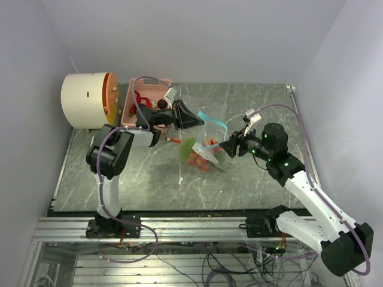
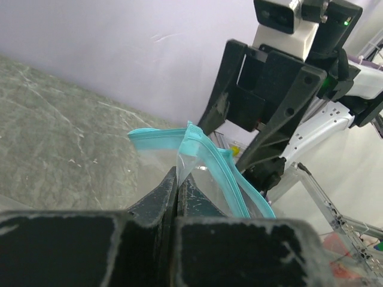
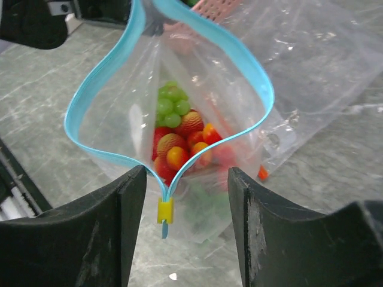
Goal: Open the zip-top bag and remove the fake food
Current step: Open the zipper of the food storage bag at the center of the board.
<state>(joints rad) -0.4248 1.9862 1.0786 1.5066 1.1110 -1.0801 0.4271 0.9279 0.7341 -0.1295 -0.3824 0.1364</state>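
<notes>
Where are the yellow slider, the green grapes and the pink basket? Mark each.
yellow slider (image 3: 165, 210), right wrist view, middle of the tab.
green grapes (image 3: 172, 107), right wrist view, centre of the bunch.
pink basket (image 1: 155, 88), top view, slotted far wall.

Left pincer (image 2: 178, 179) clamped tight, right pincer (image 3: 187, 178) seemingly spread apart
</notes>
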